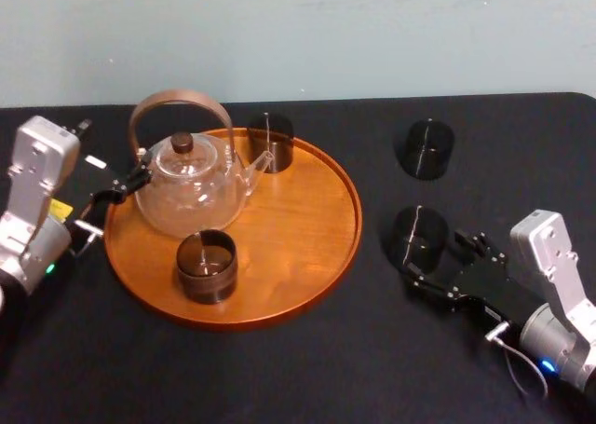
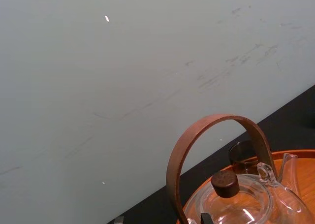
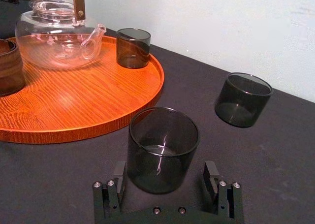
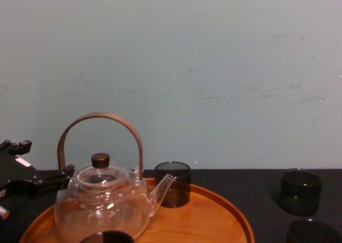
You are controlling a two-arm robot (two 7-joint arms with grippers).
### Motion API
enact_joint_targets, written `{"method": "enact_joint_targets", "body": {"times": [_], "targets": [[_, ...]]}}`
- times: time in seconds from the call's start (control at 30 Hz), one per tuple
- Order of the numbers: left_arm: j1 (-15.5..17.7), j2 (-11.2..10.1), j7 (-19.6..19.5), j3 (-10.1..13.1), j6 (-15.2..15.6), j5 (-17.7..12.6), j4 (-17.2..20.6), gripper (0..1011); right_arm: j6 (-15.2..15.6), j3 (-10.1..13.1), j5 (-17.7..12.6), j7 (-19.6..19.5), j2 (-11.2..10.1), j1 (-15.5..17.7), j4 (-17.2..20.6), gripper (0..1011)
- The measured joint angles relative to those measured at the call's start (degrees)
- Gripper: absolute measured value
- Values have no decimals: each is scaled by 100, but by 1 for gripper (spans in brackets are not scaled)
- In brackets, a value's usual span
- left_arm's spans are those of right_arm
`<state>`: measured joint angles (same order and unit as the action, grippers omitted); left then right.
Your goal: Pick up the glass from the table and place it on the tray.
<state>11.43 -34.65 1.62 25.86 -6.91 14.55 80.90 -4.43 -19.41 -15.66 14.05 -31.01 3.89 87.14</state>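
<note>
The glass (image 1: 420, 238) is a short, straight-sided tumbler in smoky dark grey. It's see-through enough that the black worktop (image 1: 372, 359) shows through it. It stands upright with its mouth up, and a couple of thin glints of light sit low inside, near its base. It's on the worktop to the right of the tray (image 1: 312, 238), near the rim but clearly apart from it.

The right gripper (image 3: 166, 177) is down at worktop level with the glass between its fingers (image 3: 110, 194), one on each side. The jaws are spread wider than the glass and aren't clamped on it — the wrist view shows a bit of a gap on at least one side.

A matching far glass (image 1: 428, 148) stands further back on the worktop, well apart from the near one.

The tray is round, orange-brown wood with a low rim, and it holds three things:
- a clear teapot (image 1: 191, 191) with a brown hoop handle and a dark knob lid
- a back glass (image 1: 270, 142) just beside the spout
- a front glass (image 1: 206, 266) near the robot-side edge

The left gripper (image 1: 119, 189) sits at the tray's left edge right by the teapot — it's open.
</note>
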Motion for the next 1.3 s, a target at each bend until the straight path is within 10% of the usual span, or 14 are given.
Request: {"method": "enact_joint_targets", "body": {"times": [1.3], "targets": [[0,0,0,0,0,0,0,1009,164,48,231,642,611,-673,-799,1002]]}}
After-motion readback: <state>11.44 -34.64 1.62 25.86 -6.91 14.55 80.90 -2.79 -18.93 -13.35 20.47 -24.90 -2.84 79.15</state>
